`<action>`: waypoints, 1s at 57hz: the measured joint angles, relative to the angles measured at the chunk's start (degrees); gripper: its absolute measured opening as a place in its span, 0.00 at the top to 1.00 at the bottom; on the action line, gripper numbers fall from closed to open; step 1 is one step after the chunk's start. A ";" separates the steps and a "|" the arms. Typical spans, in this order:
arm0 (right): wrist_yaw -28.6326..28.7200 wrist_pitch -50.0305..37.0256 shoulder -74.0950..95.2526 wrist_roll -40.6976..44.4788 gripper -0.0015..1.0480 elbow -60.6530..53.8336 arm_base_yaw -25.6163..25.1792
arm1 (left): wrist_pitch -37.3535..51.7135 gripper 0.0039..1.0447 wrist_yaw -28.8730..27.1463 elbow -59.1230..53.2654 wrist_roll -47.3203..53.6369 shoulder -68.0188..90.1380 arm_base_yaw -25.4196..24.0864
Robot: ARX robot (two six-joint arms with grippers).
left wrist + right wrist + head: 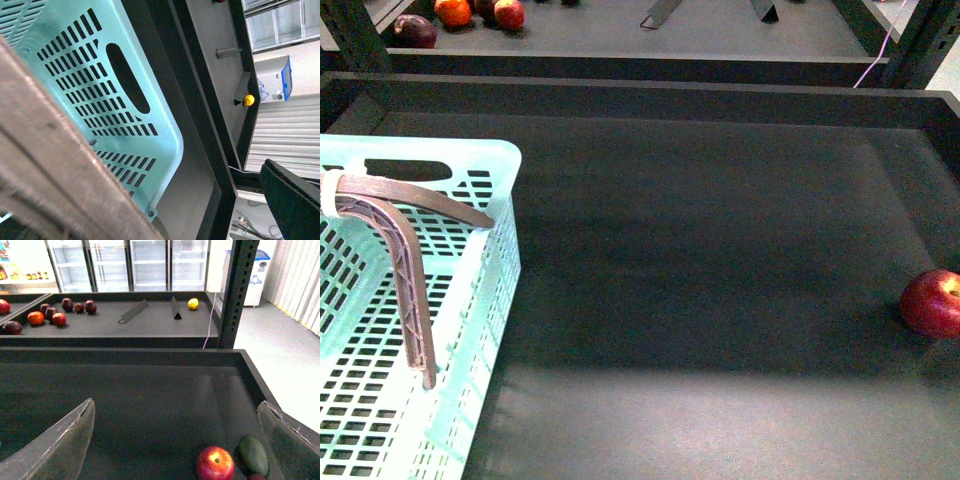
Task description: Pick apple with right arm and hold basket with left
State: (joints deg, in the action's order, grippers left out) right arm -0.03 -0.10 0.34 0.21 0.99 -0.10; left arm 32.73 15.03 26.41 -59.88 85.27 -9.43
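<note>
The mint-turquoise basket [470,165] stands at the near left of the dark tray, its brown lattice handle [412,290] lying over the rim. The red apple [932,303] rests at the tray's far right edge. Neither arm shows in the front view. In the left wrist view the basket [100,100] fills the left part of the frame, and its handle [50,165] is blurred and very close. My left gripper [190,200] is open; one black finger [295,205] shows, apart from the basket. My right gripper [176,404] is open above the tray, with the apple [215,463] below, nearer the right finger [290,440].
A green avocado [253,455] and a dark red fruit [257,476] lie right beside the apple. The tray has a raised rim [640,90]. A farther shelf holds several red and orange fruits [50,315], a lemon [193,303] and two dividers. An upright post [235,290] stands at the right.
</note>
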 joint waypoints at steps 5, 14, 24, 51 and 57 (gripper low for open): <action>0.00 0.00 0.00 0.00 0.08 -0.02 0.00 | 1.42 0.06 -0.20 1.42 -1.86 3.32 0.55; 0.00 0.00 0.00 0.00 0.08 0.00 0.00 | 2.56 0.06 -1.38 3.39 -3.96 6.97 2.05; 0.00 0.00 0.00 0.02 0.08 0.00 0.00 | 2.49 0.30 -2.80 5.07 -5.05 10.25 3.13; 0.00 0.00 -0.02 0.02 0.08 -0.02 0.00 | -1.42 0.68 -2.10 4.09 -7.82 5.35 3.61; 0.00 0.00 -0.02 0.02 0.08 -0.02 0.00 | -4.98 0.68 -1.79 3.32 -7.08 0.66 4.72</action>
State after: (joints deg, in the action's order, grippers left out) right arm -0.03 -0.10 0.32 0.23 0.97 -0.10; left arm 27.75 13.23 29.74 -66.96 85.93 -4.71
